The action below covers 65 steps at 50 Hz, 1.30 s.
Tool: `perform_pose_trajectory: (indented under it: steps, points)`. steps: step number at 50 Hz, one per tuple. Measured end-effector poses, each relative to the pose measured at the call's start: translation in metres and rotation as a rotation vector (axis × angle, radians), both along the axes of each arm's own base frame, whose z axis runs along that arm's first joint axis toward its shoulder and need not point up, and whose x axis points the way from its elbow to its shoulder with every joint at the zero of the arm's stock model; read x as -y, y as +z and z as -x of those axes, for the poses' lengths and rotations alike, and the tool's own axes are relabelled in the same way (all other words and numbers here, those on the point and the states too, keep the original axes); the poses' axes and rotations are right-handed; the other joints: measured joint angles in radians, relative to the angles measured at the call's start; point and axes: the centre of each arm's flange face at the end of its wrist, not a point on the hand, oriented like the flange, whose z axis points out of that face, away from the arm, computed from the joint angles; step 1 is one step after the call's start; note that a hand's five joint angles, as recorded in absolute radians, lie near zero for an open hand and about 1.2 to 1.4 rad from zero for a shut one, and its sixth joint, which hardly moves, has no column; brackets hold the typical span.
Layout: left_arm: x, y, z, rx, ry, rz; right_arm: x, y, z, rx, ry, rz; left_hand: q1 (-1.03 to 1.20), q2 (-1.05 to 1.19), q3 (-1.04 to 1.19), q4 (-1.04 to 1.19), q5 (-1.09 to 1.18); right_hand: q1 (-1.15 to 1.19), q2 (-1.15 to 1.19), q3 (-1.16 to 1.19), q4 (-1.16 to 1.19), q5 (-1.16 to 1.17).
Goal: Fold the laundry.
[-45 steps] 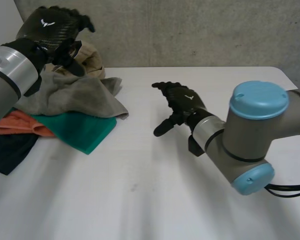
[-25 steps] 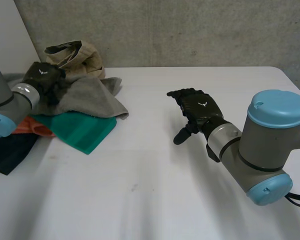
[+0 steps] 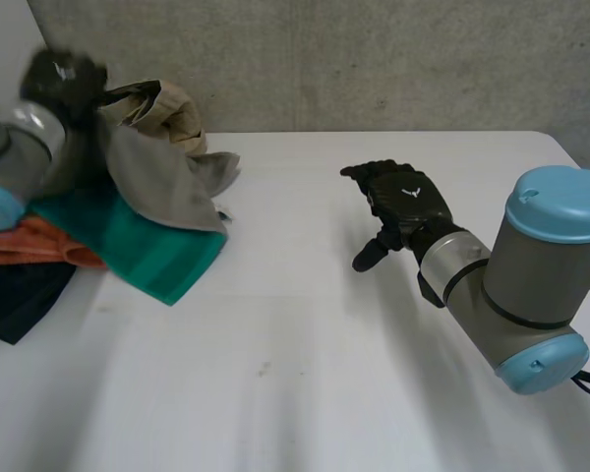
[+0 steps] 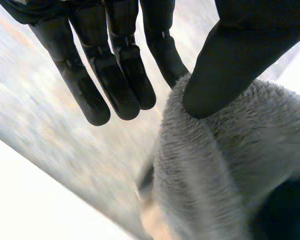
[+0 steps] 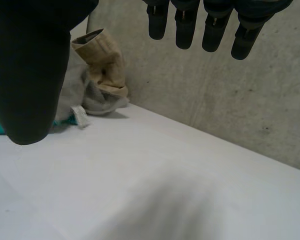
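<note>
A heap of laundry lies at the table's far left. On top is a grey towel (image 3: 162,182), with a tan garment (image 3: 167,108) behind it and a green cloth (image 3: 152,254) beneath. My left hand (image 3: 64,74) is raised above the heap's back, shut on an edge of the grey towel, which hangs from it in a slope. Seen from the left wrist, the thumb (image 4: 210,90) presses the fuzzy grey towel (image 4: 230,165) against the nearest finger while the other fingers stay straight. My right hand (image 3: 403,206) hovers open over the bare middle of the table (image 3: 305,344), holding nothing.
An orange cloth (image 3: 29,244) and a dark cloth (image 3: 10,295) lie under the green one at the table's left edge. A concrete wall (image 3: 374,59) runs behind the table. From the right wrist, the tan garment (image 5: 102,62) and grey towel (image 5: 90,97) show far beyond my right hand (image 5: 30,75).
My left hand came down onto the heap, closed on the grey towel's edge and rose up and back, lifting that edge. My right hand drew back slightly towards the right.
</note>
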Motion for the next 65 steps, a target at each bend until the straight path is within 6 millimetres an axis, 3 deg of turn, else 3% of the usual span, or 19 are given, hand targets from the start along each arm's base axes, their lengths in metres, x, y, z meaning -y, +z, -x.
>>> perform_pose_trajectory:
  steps: [3, 7, 8, 10, 14, 16, 18, 21, 22, 25, 26, 29, 32, 38, 43, 49, 57, 62, 65]
  points:
    - [-0.031, 0.052, 0.019, -0.141, -0.075, 0.078, 0.004, 0.008, 0.005, 0.008, -0.017, 0.019, 0.000, 0.000, 0.000, 0.000, 0.000, 0.000, 0.000, 0.000, 0.000, 0.000]
    - [-0.082, 0.102, 0.048, -0.310, -0.230, 0.122, 0.011, 0.017, 0.012, 0.020, -0.043, 0.041, 0.000, 0.000, 0.000, 0.000, 0.000, 0.000, 0.000, 0.000, 0.000, 0.000]
    - [-0.087, 0.106, 0.051, -0.325, -0.248, 0.124, 0.012, 0.019, 0.014, 0.023, -0.049, 0.046, 0.000, 0.000, 0.000, 0.000, 0.000, 0.000, 0.000, 0.000, 0.000, 0.000]
    - [-0.122, 0.125, 0.070, -0.402, -0.363, 0.117, 0.018, 0.026, 0.019, 0.032, -0.070, 0.062, 0.000, 0.000, 0.000, 0.000, 0.000, 0.000, 0.000, 0.000, 0.000, 0.000]
    - [-0.156, 0.130, 0.093, -0.450, -0.480, 0.083, 0.025, 0.033, 0.027, 0.041, -0.098, 0.080, 0.000, 0.000, 0.000, 0.000, 0.000, 0.000, 0.000, 0.000, 0.000, 0.000]
    - [-0.177, 0.119, 0.112, -0.453, -0.550, 0.027, 0.031, 0.038, 0.034, 0.048, -0.127, 0.093, 0.000, 0.000, 0.000, 0.000, 0.000, 0.000, 0.000, 0.000, 0.000, 0.000]
    - [-0.184, 0.108, 0.121, -0.443, -0.571, -0.010, 0.034, 0.040, 0.037, 0.050, -0.142, 0.098, 0.000, 0.000, 0.000, 0.000, 0.000, 0.000, 0.000, 0.000, 0.000, 0.000]
    - [-0.195, 0.071, 0.142, -0.402, -0.606, -0.121, 0.040, 0.042, 0.044, 0.051, -0.174, 0.104, 0.000, 0.002, 0.000, 0.000, 0.000, 0.000, 0.000, 0.000, 0.000, 0.000]
    - [-0.200, 0.051, 0.151, -0.378, -0.619, -0.182, 0.043, 0.042, 0.047, 0.051, -0.195, 0.107, 0.000, 0.002, 0.000, 0.000, 0.000, 0.000, 0.000, 0.000, 0.000, 0.000]
    - [-0.214, 0.002, 0.167, -0.317, -0.649, -0.335, 0.049, 0.042, 0.053, 0.045, -0.229, 0.110, -0.442, -0.391, -0.387, -0.393, -0.371, 0.000, 0.000, 0.000, 0.000, 0.000]
    - [-0.219, -0.010, 0.170, -0.300, -0.655, -0.375, 0.050, 0.041, 0.054, 0.042, -0.236, 0.110, -0.685, -0.603, -0.595, -0.607, -0.583, 0.000, 0.000, 0.000, 0.000, 0.000]
    - [-0.229, -0.042, 0.174, -0.248, -0.662, -0.478, 0.054, 0.037, 0.056, 0.021, -0.249, 0.107, -0.966, -0.943, -0.931, -0.950, -0.890, 0.000, 0.000, 0.000, 0.000, 0.000]
    - [-0.228, -0.052, 0.168, -0.223, -0.630, -0.507, 0.056, 0.033, 0.056, -0.013, -0.249, 0.102, -0.969, -0.983, -0.978, -0.994, -0.920, 0.000, 0.000, 0.000, 0.000, 0.000]
    - [-0.205, -0.039, 0.136, -0.231, -0.469, -0.454, 0.050, 0.028, 0.052, -0.105, -0.224, 0.060, -0.969, -0.983, -0.978, -0.994, -0.920, 0.000, 0.000, 0.000, 0.000, 0.000]
    - [-0.184, -0.044, 0.098, -0.207, -0.286, -0.453, 0.020, 0.020, 0.044, -0.262, -0.141, -0.074, -0.969, -0.983, -0.978, -0.994, -0.920, 0.000, 0.000, 0.000, 0.000, 0.000]
    - [-0.176, -0.082, 0.077, -0.088, -0.234, -0.544, -0.025, 0.002, 0.038, -0.427, -0.015, -0.258, -0.969, -0.983, -0.978, -0.994, -0.920, 0.000, 0.000, 0.000, 0.000, 0.000]
    - [-0.166, -0.129, 0.082, 0.030, -0.300, -0.611, -0.061, -0.031, 0.024, -0.458, 0.075, -0.296, -0.969, -0.983, -0.978, -0.994, -0.920, 0.000, 0.000, 0.000, 0.000, 0.000]
    - [-0.158, -0.150, 0.095, 0.045, -0.335, -0.600, -0.067, -0.051, 0.017, -0.446, 0.047, -0.269, -0.902, -0.940, -0.936, -0.946, -0.885, 0.027, 0.033, 0.034, 0.034, 0.028]
    - [-0.154, -0.161, 0.106, 0.048, -0.361, -0.577, -0.062, -0.059, 0.014, -0.432, -0.013, -0.233, -0.389, -0.499, -0.499, -0.505, -0.452, 0.378, 0.395, 0.389, 0.384, 0.354]
